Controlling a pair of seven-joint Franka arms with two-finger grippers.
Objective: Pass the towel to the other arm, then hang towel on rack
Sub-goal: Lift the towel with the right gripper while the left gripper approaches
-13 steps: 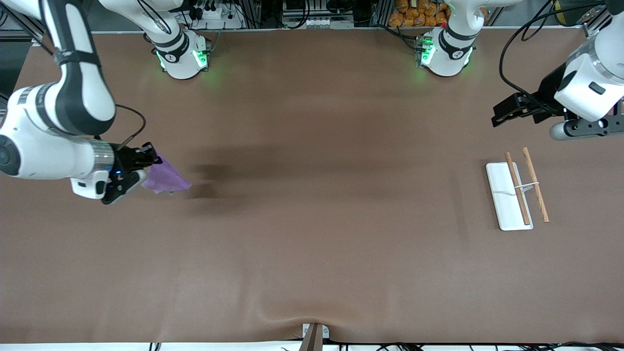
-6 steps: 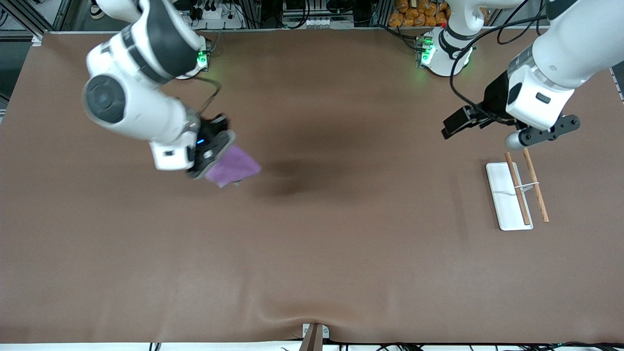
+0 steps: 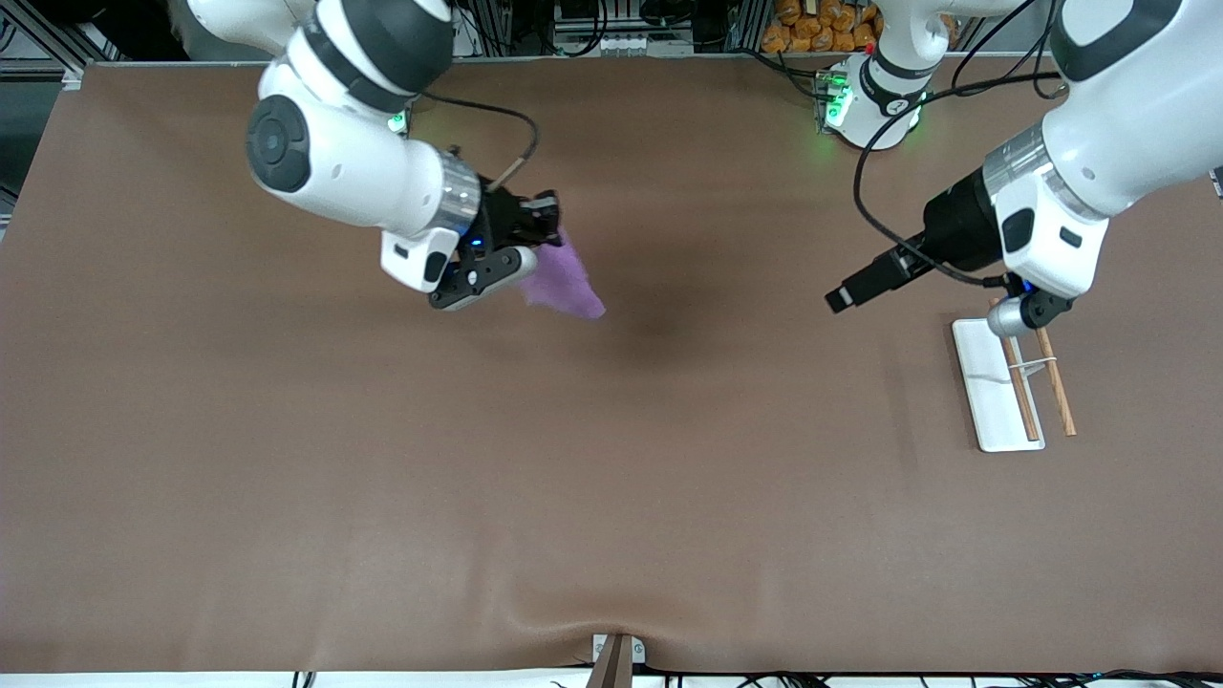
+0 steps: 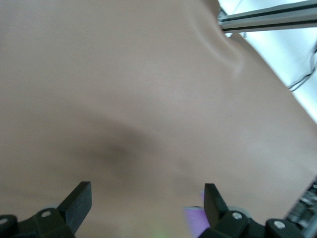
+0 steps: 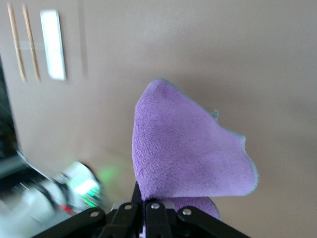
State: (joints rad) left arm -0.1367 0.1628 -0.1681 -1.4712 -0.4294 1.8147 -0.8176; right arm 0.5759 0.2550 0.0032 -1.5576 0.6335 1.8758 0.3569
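Your right gripper [image 3: 537, 222] clamps purple towel [image 3: 564, 279] by one corner – cloth hangs in air over brown table [image 3: 611, 459] mid-span, toward right arm's end. Pinched corner hidden inside closed fingers. Your left gripper [image 3: 846, 294] – fingers spread, nothing held – over table beside rack [image 3: 1015, 368]. Rack's white base partly covered by left wrist. No readable writing.

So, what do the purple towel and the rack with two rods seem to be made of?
The towel looks like soft microfibre cloth: fuzzy matte nap, a thin stitched edge, and it droops from the right tool. The rack has a smooth white base, probably plastic or painted, and two light brown rods, likely wood.
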